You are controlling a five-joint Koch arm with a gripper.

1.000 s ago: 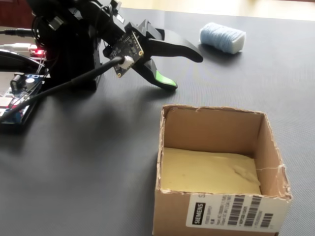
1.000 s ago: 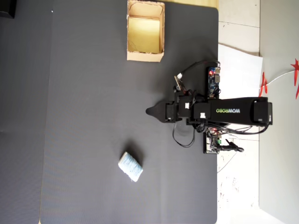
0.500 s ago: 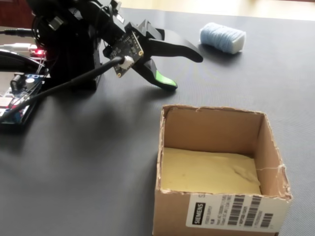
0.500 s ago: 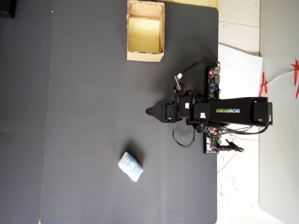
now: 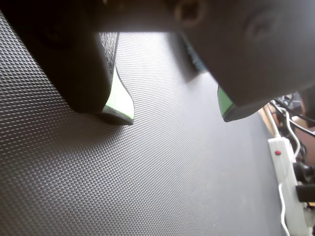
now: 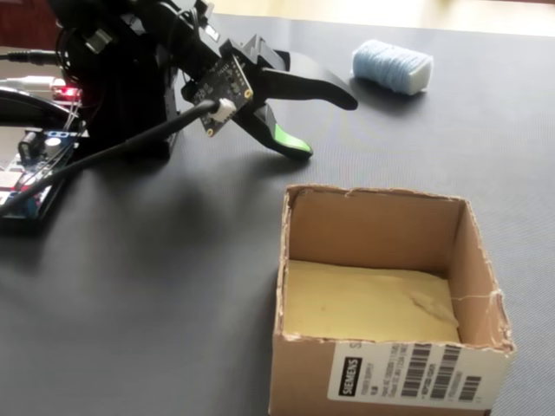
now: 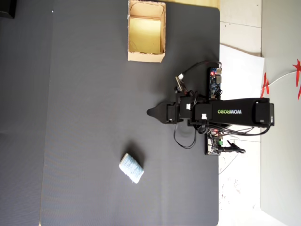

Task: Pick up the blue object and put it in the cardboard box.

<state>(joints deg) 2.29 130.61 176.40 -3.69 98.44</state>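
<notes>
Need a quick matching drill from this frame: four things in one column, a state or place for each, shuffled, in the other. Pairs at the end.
Things:
1. blue object
2. cardboard box
3. gripper
4. power strip

States or places:
A. open, nothing between the fingers
B. empty, yellowish floor showing
C. white, beyond the mat edge in the wrist view
D. lying on the dark mat, away from the box

Pairs: 1-D, 2-B, 3-A, 4-C
</notes>
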